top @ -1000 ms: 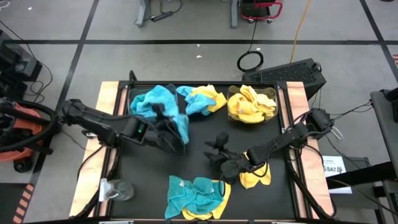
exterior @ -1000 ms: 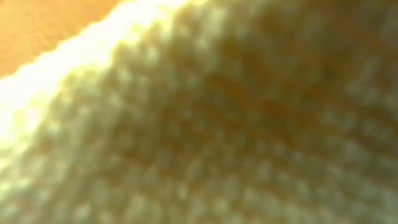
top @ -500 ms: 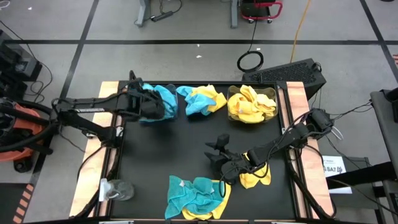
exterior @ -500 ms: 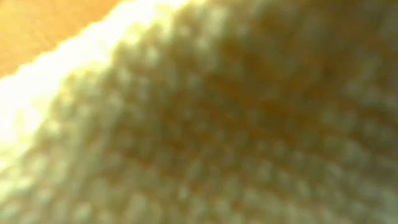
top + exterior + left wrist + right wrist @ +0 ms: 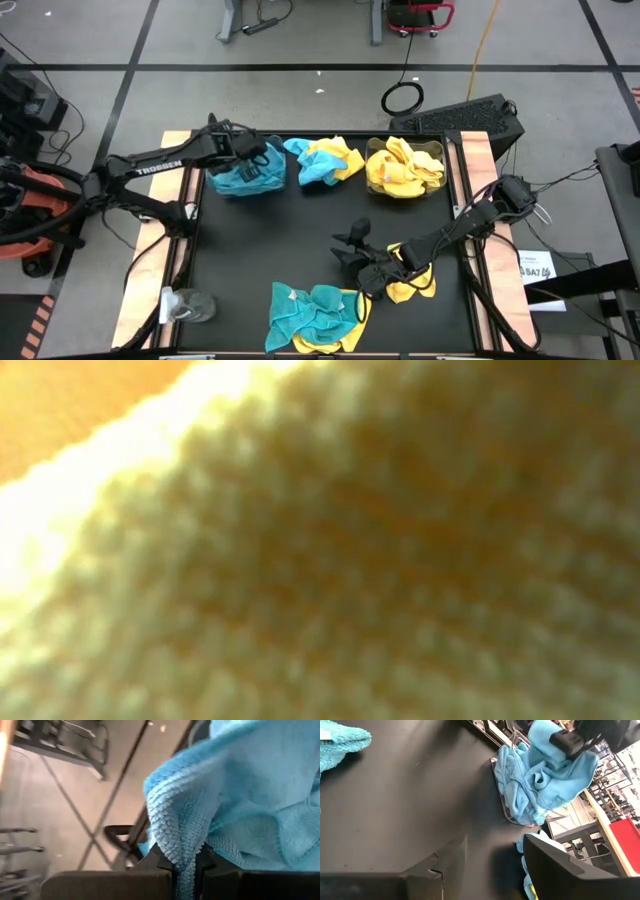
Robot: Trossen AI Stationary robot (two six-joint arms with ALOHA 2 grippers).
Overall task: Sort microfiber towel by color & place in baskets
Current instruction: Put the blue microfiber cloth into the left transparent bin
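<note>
At the ten o'clock corner of the black mat (image 5: 300, 225), we find the left gripper (image 5: 252, 153) clamped on a teal towel (image 5: 240, 805); the wrist view shows the cloth's ribbed edge pinched between the closed fingers. We judge the towel is held above the left basket (image 5: 240, 178), which already holds teal cloth, so that release would drop it in with its own colour.

Moving inward, near the centre the right gripper (image 5: 358, 268) sits low over the mat with its fingers (image 5: 555, 865) apart and nothing between them. It lies just beside a loose yellow towel (image 5: 412, 285), probably its next pick.

At one o'clock the right basket (image 5: 405, 166) holds yellow towels. Between the two baskets lies a tangled teal-and-yellow pair (image 5: 322, 160); at six o'clock a mixed pile (image 5: 315, 315) remains unsorted.

The low view is filled by yellow cloth against the lens, so we read nothing else from it.
</note>
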